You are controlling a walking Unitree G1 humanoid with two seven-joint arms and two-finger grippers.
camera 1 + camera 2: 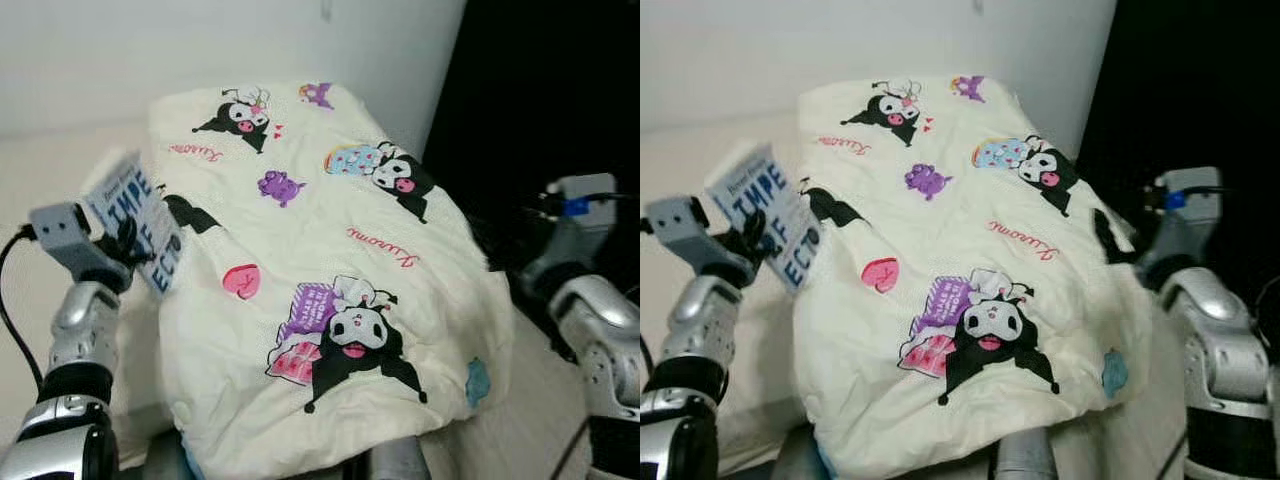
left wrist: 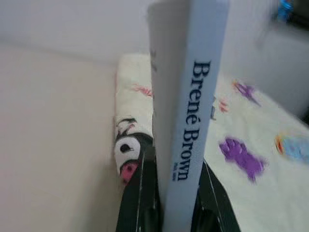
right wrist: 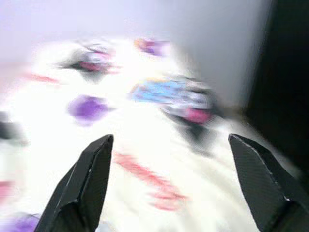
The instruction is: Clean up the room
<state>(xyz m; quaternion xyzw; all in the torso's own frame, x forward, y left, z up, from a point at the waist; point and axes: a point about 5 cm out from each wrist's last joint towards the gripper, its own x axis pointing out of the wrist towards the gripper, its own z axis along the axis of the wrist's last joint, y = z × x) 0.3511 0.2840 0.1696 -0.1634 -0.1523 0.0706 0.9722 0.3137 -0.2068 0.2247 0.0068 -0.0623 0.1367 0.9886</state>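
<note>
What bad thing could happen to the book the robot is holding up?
1. The left tool pinches the Brené Brown book only at its spine edge, upright. It might tip or slip out and fall.
2. The book hangs right by the edge of the cartoon-print quilt, so a swing could snag it on the fabric.
3. The right tool is wide open in the air off the quilt's right side and might bump or drag it.

A bulky cream cartoon-printed quilt [image 1: 330,270] fills the middle ground between both arms, a pale-blue paperback book [image 1: 135,215] raised at its left edge; the beige mattress [image 1: 40,170] leftward lies open.
</note>
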